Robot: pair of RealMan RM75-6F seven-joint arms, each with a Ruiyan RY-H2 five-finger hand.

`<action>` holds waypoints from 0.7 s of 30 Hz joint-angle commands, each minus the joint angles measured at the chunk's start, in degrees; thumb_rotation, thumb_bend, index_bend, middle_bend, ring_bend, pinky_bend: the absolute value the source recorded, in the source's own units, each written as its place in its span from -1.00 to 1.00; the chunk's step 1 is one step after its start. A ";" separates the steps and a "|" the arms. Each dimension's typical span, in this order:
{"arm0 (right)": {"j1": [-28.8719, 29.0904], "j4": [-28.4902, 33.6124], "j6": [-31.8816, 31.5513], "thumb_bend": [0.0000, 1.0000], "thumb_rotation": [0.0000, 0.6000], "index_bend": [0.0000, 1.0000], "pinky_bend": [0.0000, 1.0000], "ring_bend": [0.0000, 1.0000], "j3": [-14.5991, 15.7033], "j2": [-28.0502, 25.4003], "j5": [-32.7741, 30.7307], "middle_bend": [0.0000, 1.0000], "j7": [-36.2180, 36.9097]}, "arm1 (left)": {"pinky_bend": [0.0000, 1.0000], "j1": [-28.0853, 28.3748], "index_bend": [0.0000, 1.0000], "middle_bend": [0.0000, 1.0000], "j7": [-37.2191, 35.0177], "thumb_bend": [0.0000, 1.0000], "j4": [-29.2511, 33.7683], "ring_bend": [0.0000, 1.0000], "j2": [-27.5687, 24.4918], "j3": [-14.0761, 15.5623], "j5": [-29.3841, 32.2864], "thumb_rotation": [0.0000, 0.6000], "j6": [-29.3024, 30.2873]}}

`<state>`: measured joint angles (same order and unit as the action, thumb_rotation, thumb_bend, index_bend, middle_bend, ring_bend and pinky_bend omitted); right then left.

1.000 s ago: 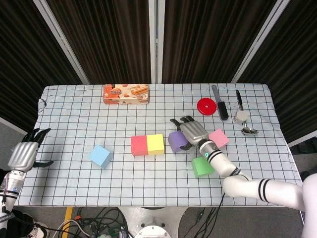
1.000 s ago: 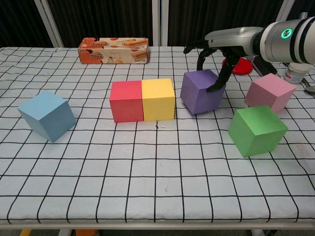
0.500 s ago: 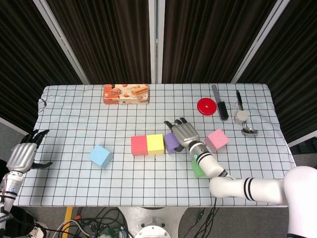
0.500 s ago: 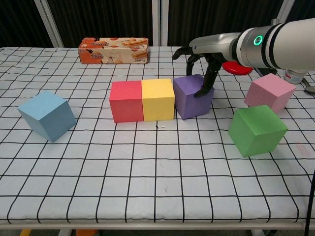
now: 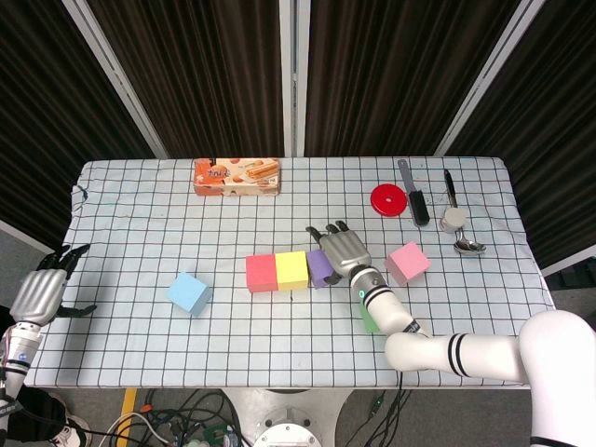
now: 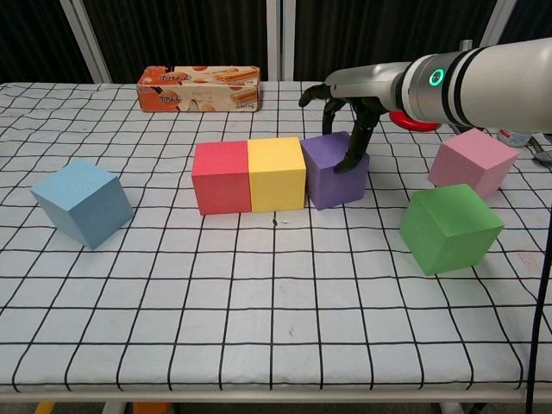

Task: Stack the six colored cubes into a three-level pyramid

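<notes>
A red cube (image 6: 222, 177) and a yellow cube (image 6: 277, 172) stand side by side mid-table. The purple cube (image 6: 332, 172) now sits against the yellow cube's right side, slightly turned. My right hand (image 6: 345, 112) grips the purple cube from above, with fingers down its right side and behind it. To the right are a pink cube (image 6: 470, 162) and, nearer the front, a green cube (image 6: 450, 228). The blue cube (image 6: 82, 201) lies tilted at the far left. My left hand (image 5: 42, 291) hangs off the table's left edge, fingers spread, holding nothing.
A cracker box (image 6: 200, 88) lies at the back. A red lid (image 5: 388, 199), a black-handled tool (image 5: 414, 197), a small jar (image 5: 453, 219) and a spoon (image 5: 468, 246) sit at the back right. My right forearm (image 5: 391, 312) crosses over the green cube.
My right hand has slid the purple cube leftward until it meets the yellow cube. The left hand has barely shifted. The other cubes have stayed put.
</notes>
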<state>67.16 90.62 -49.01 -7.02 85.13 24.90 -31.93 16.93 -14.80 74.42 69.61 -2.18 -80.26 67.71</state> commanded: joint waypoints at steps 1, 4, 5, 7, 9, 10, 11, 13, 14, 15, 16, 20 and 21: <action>0.11 0.09 -0.21 -0.68 1.00 -1.00 -1.00 -0.81 -0.12 0.13 -0.26 0.06 -0.21 | -0.76 -0.04 -0.86 -0.73 -0.23 -1.00 -0.09 -0.93 0.00 -0.02 -0.07 1.00 -0.02; 0.16 0.44 -0.64 -0.67 1.00 -1.00 -1.00 -0.81 -0.51 0.16 -0.47 0.06 -0.21 | -0.76 -0.08 -0.86 -0.73 -0.58 -1.00 -0.18 -0.93 -0.08 -0.08 -0.16 1.00 -0.02; 0.13 0.62 -0.83 -0.67 1.00 -1.00 -1.00 -0.81 -0.66 0.13 -0.48 0.06 -0.16 | -0.76 -0.10 -0.86 -0.73 -0.72 -1.00 -0.22 -0.93 -0.11 -0.11 -0.18 1.00 -0.01; 0.09 0.87 -1.05 -0.67 1.00 -1.00 -1.00 -0.81 -0.86 0.07 -0.70 0.07 -0.12 | -0.76 -0.12 -0.86 -0.73 -0.94 -1.00 -0.30 -0.93 -0.16 -0.15 -0.24 1.00 -0.03; 0.11 0.95 -1.25 -0.66 1.00 -1.00 -1.00 -0.81 -0.91 0.12 -0.98 0.07 -0.27 | -0.76 -0.15 -0.86 -0.73 -1.07 -1.00 -0.37 -0.93 -0.18 -0.14 -0.30 1.00 -0.02; 0.13 0.96 -1.28 -0.65 1.00 -1.00 -1.00 -0.81 -0.93 0.16 -1.13 0.07 -0.35 | -0.76 -0.17 -0.86 -0.73 -1.12 -1.00 -0.39 -0.93 -0.17 -0.14 -0.33 1.00 -0.02; 0.17 0.94 -1.39 -0.64 1.00 -1.00 -1.00 -0.81 -0.93 0.25 -1.28 0.07 -0.50 | -0.76 -0.20 -0.86 -0.73 -1.19 -1.00 -0.45 -0.93 -0.16 -0.14 -0.35 1.00 -0.03; 0.25 0.79 -1.55 -0.63 1.00 -1.00 -1.00 -0.81 -0.93 0.43 -1.38 0.07 -0.75 | -0.76 -0.23 -0.86 -0.73 -1.31 -1.00 -0.54 -0.93 -0.13 -0.16 -0.34 1.00 -0.06; 0.28 0.71 -1.66 -0.63 1.00 -1.00 -1.00 -0.81 -0.92 0.56 -1.49 0.07 -0.89 | -0.76 -0.23 -0.86 -0.73 -1.38 -1.00 -0.61 -0.93 -0.11 -0.17 -0.34 1.00 -0.11; 0.30 0.64 -1.73 -0.62 1.00 -1.00 -1.00 -0.81 -0.96 0.65 -1.58 0.07 -0.98 | -0.76 -0.25 -0.86 -0.73 -1.44 -1.00 -0.66 -0.93 -0.09 -0.17 -0.35 1.00 -0.13; 0.33 0.58 -1.79 -0.62 1.00 -1.00 -1.00 -0.81 -0.99 0.73 -1.68 0.07 -1.05 | -0.76 -0.25 -0.86 -0.73 -1.48 -1.00 -0.69 -0.93 -0.08 -0.16 -0.37 1.00 -0.15; 0.41 0.29 -2.00 -0.62 1.00 -1.00 -1.00 -0.81 -1.30 1.02 -1.91 0.07 -1.23 | -0.76 -0.24 -0.86 -0.73 -1.65 -1.00 -0.87 -0.93 -0.07 -0.16 -0.40 1.00 -0.32; 0.40 0.27 -2.12 -0.61 1.00 -1.00 -1.00 -0.81 -1.42 1.11 -1.84 0.07 -1.22 | -0.76 -0.25 -0.86 -0.73 -1.73 -1.00 -0.90 -0.93 -0.08 -0.18 -0.42 1.00 -0.32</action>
<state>67.55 90.91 -51.10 -8.40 86.20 23.04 -33.15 16.68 -16.52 73.53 69.53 -2.35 -80.67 67.39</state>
